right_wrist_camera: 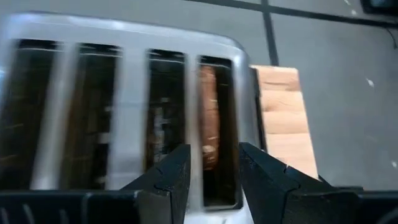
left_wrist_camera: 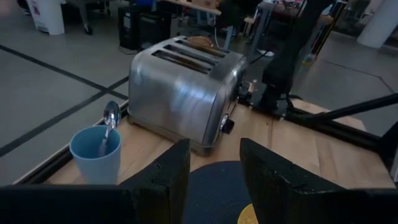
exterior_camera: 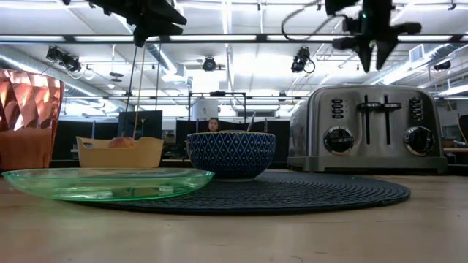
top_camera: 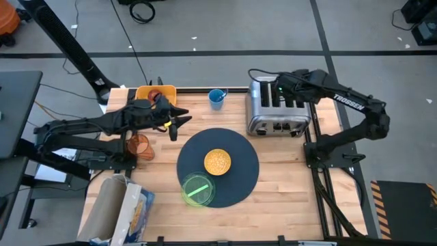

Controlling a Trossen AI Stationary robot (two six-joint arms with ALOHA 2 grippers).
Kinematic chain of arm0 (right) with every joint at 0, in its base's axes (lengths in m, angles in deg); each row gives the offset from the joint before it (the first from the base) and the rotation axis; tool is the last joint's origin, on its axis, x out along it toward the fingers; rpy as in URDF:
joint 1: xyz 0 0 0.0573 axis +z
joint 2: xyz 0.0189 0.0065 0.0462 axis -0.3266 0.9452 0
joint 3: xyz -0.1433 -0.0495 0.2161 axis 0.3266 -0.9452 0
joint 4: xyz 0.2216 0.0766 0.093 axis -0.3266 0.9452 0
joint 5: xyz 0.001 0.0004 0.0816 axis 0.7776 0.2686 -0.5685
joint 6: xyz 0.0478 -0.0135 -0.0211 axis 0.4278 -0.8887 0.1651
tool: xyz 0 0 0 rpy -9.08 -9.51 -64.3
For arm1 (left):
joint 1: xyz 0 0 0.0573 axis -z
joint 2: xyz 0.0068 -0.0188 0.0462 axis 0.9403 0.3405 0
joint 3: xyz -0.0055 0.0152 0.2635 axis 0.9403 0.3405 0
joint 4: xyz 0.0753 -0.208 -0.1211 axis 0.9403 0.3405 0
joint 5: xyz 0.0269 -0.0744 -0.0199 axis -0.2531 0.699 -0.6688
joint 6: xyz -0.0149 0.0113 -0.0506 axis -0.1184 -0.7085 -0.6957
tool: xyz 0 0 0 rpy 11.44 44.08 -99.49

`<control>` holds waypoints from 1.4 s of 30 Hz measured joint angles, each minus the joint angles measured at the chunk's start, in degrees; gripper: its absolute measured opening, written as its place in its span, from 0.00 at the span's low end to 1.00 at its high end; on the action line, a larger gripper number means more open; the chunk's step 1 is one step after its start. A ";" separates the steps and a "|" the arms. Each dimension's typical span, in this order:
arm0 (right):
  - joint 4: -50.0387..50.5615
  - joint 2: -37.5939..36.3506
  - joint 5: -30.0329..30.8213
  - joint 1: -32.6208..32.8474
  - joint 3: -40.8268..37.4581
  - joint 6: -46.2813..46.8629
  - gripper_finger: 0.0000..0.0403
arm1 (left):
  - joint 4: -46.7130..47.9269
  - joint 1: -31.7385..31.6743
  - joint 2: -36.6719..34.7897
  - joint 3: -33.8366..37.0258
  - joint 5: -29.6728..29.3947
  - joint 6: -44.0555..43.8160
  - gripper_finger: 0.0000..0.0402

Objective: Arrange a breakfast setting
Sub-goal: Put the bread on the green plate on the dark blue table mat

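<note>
The round dark mat (top_camera: 235,147) lies mid-table. On it sit the bowl of yellow cereal (top_camera: 217,162), blue-patterned outside (exterior_camera: 231,153), and the green plate (top_camera: 198,189), which overlaps the mat's near edge. The toast (right_wrist_camera: 208,118) stands in a slot of the silver toaster (top_camera: 276,109). The spoon (left_wrist_camera: 111,118) stands in the blue cup (top_camera: 217,99). The orange tumbler (top_camera: 138,145) stands left of the mat. The red apple (exterior_camera: 121,142) lies in the tray. My right gripper (right_wrist_camera: 211,165) is open above the toast's slot. My left gripper (top_camera: 174,126) is open and empty, above the table between the tray and the mat.
The orange-yellow tray (top_camera: 156,93) stands at the far left edge. A cereal box and bag (top_camera: 123,212) lie at the near left corner. The toaster fills the far right of the table. Bare wood shows to the right of the mat.
</note>
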 joint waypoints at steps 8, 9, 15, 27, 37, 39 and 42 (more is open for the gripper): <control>-14.53 -4.39 -3.05 -7.54 -10.71 -5.85 0.34 | -2.11 0.00 2.17 -0.04 -0.02 0.04 0.36; -15.61 -4.42 -3.72 -8.29 -11.43 -6.27 0.34 | -1.87 -0.02 2.24 -0.04 -0.02 0.04 0.36; -21.05 -4.26 -4.64 -11.39 -14.23 -7.77 0.34 | -1.92 0.00 2.20 -0.02 -0.03 0.09 0.36; -22.60 -4.26 -5.22 -14.38 -14.48 -9.06 0.23 | -1.89 0.00 2.20 -0.02 -0.04 0.15 0.36; -22.29 -4.26 -6.33 -15.40 -14.48 -9.07 0.12 | -1.89 0.00 2.18 -0.02 -0.02 0.15 0.36; -22.12 -4.26 -6.32 -15.38 -14.48 -9.08 0.10 | -1.89 0.00 2.18 -0.02 -0.02 0.15 0.36; -22.12 -4.26 -6.29 -15.38 -14.48 -9.49 0.08 | -1.89 0.00 2.18 -0.02 -0.02 0.13 0.36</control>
